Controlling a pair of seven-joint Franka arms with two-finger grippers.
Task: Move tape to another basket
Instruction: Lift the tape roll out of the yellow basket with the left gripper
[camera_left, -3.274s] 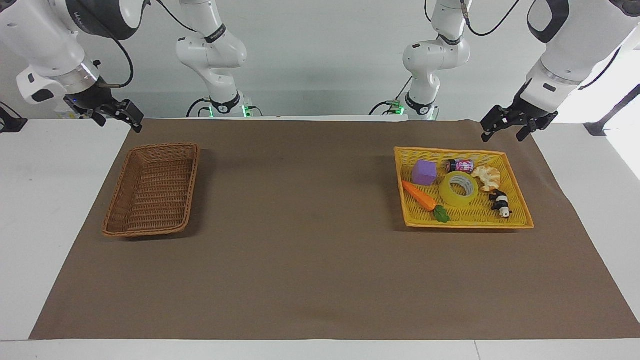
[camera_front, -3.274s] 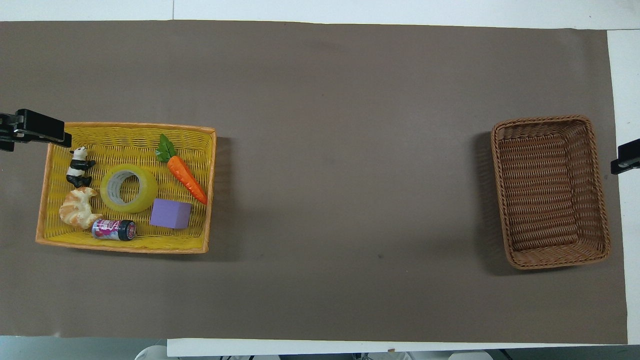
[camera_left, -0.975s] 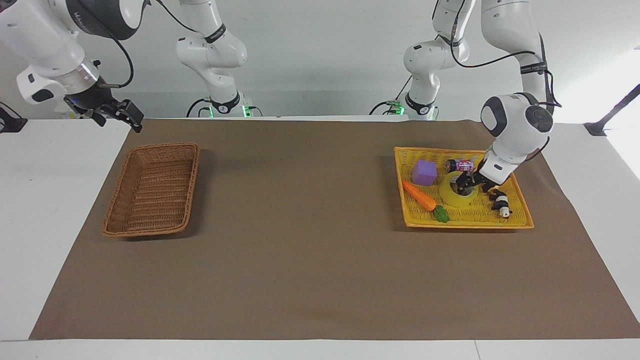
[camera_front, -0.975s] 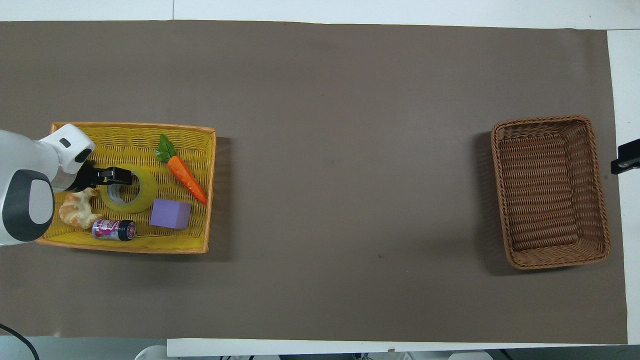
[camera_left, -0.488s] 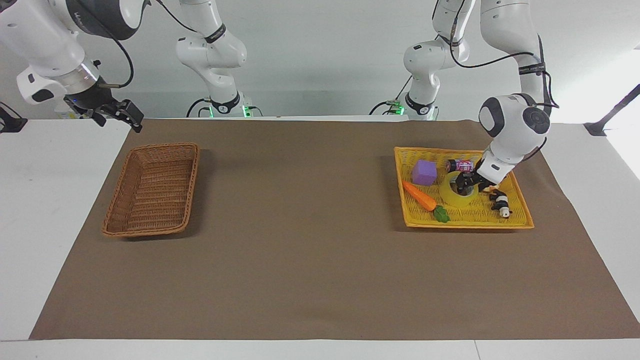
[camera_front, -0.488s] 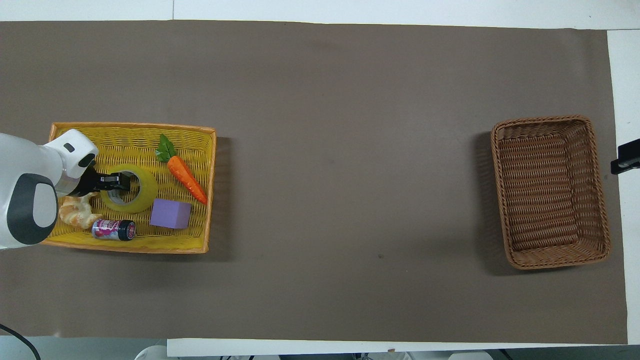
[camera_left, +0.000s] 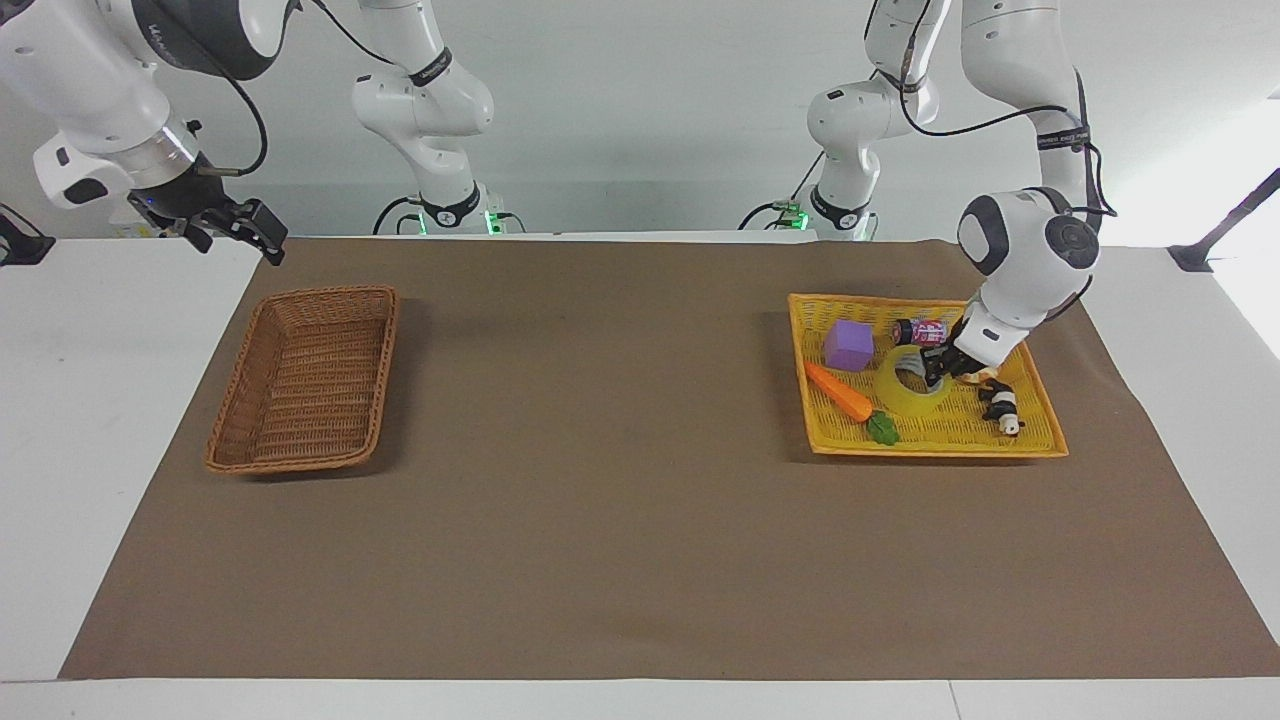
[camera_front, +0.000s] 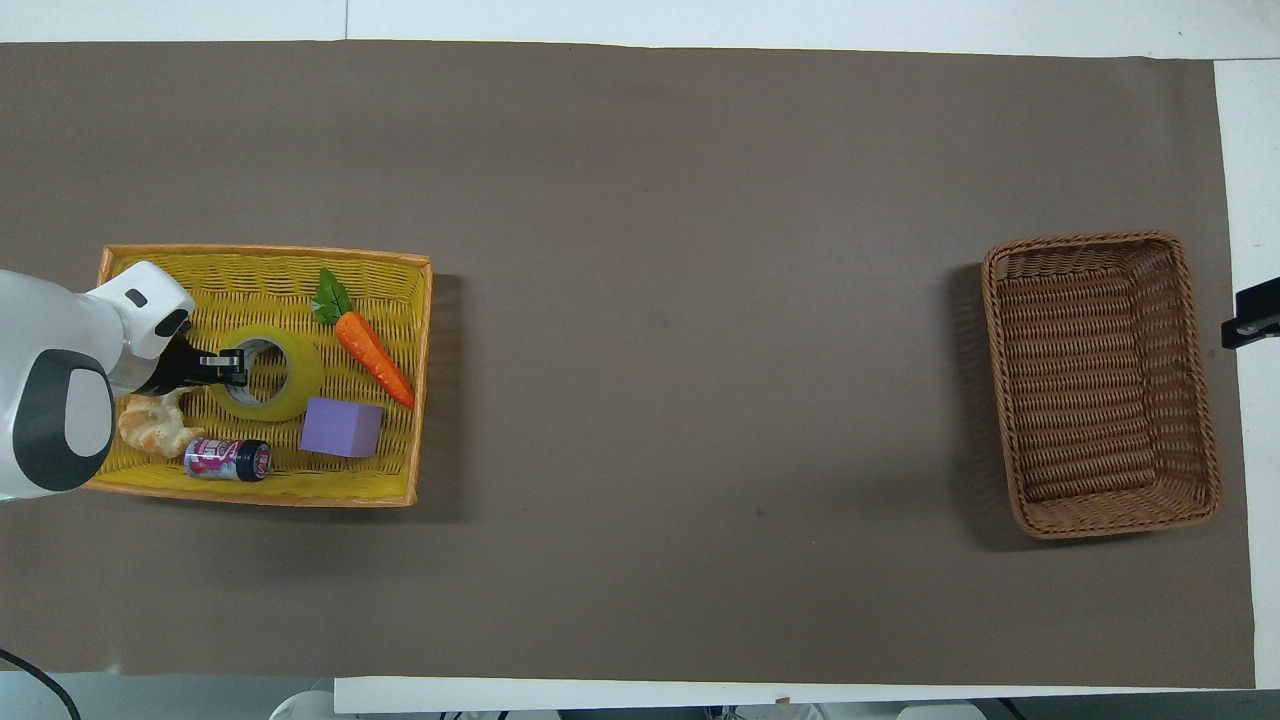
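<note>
The yellow tape (camera_left: 900, 398) lies in the flat yellow tray (camera_left: 930, 450) at the left arm's end of the table. It also shows in the overhead view (camera_front: 300, 375). My left gripper (camera_left: 935, 375) is down in the tray and shut on the tape's wall, one finger in the core and one outside; it shows in the overhead view (camera_front: 235, 365) too. The roll sits slightly tilted. The brown wicker basket (camera_left: 300, 293) stands empty at the right arm's end, also in the overhead view (camera_front: 1085, 240). My right gripper (camera_left: 235, 228) waits open, up over the table edge beside the basket.
The tray also holds a purple cube (camera_left: 848, 345), a toy carrot (camera_left: 840, 392), a small can (camera_left: 918, 331), a panda figure (camera_left: 1000, 407) and a croissant (camera_front: 150, 425), all close around the tape. A brown mat (camera_left: 620, 480) covers the table between tray and basket.
My left arm came down into the tray and closed on the tape's wall. In the last half second the roll shifted a little toward the carrot and tilted. The right arm has not moved.
</note>
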